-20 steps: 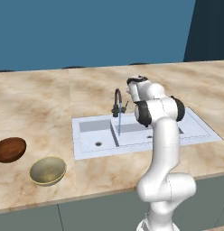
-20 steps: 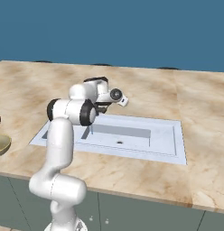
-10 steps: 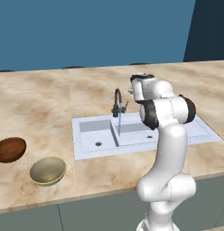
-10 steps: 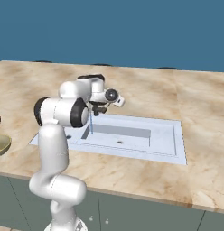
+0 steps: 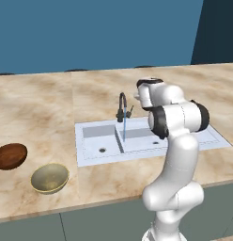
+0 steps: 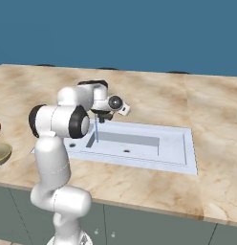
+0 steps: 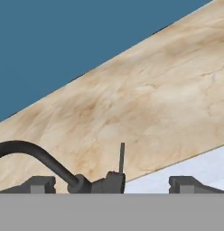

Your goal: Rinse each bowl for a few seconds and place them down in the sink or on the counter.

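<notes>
Two bowls sit on the counter left of the sink: a dark reddish-brown one and a pale olive-gold one, which also shows at the left edge of the right base view. My gripper is at the dark faucet behind the sink, far from both bowls. In the hand view the gripper stands open, its fingertips on either side of the faucet's base and thin upright lever. A blue water stream falls from the spout into the sink. Nothing is held.
The sink has two white basins with small round drains. Wide bare countertop lies behind the faucet and to the right of the sink. A blue wall rises behind the counter.
My elbow and hand have drawn back from the faucet, toward the base. A blue stream of water still runs from the spout. The bowls have not moved.
</notes>
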Robot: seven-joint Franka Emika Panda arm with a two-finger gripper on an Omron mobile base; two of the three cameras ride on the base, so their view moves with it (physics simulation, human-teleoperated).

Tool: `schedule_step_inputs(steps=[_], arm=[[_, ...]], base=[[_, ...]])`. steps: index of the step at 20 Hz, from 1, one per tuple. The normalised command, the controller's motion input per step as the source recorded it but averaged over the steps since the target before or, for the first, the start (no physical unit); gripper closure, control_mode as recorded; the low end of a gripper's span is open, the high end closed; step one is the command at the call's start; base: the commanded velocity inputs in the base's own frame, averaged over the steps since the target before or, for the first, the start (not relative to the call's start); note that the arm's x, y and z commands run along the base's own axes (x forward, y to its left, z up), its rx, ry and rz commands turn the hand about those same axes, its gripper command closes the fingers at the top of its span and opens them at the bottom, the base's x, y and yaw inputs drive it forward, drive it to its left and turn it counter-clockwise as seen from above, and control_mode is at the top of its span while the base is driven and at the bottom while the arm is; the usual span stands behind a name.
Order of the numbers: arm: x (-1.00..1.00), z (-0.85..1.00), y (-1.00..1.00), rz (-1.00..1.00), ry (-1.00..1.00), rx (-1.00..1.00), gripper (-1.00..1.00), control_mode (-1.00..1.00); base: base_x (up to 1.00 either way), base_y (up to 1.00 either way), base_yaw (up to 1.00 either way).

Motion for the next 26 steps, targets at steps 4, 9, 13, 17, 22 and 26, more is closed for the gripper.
schedule_step_inputs(steps=[4,9,13,17,22,26], arm=[[-0.03,0.49,0.05,0.00,0.10,0.05,-1.00,-1.00],[-0.07,0.61,0.03,0.02,0.01,0.03,-1.00,-1.00],[-0.19,0.50,0.10,0.06,0.02,0.02,-1.00,-1.00],[-0.36,0.32,0.17,0.04,0.00,0.00,-1.00,-1.00],[-0.28,0.20,0.16,0.02,0.10,0.03,-1.00,-1.00],[-0.24,0.03,0.21,0.00,0.18,0.06,-1.00,-1.00]], base=[[0.00,0.00,0.00],[0.00,0.00,0.00],[0.00,0.00,0.00],[0.00,0.00,0.00],[0.00,0.00,0.00],[0.00,0.00,0.00]])
